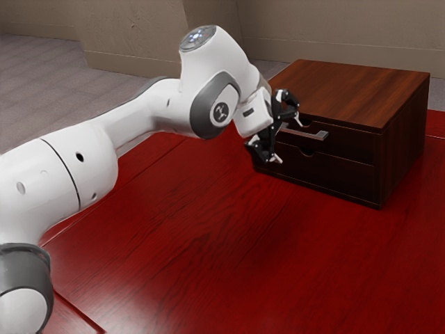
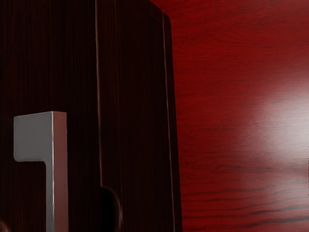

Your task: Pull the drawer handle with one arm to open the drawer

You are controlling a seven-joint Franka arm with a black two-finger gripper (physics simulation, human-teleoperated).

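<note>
Your gripper (image 1: pixel 281 131) stands open, one finger above and one below the end of the handle (image 1: pixel 311 133) nearest the arm. The handle is a flat grey bar on the dark-wood upper drawer (image 1: pixel 348 146) of the cabinet (image 1: pixel 348 87) on the red table (image 1: pixel 208 243).

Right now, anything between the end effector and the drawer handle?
Nothing. In the exterior view the end effector sits at one end of the handle, no object between.

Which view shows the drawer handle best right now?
The exterior view: the handle runs across the upper drawer front, with the gripper at its end. The wrist view catches one grey end of the handle, cropped.
</note>
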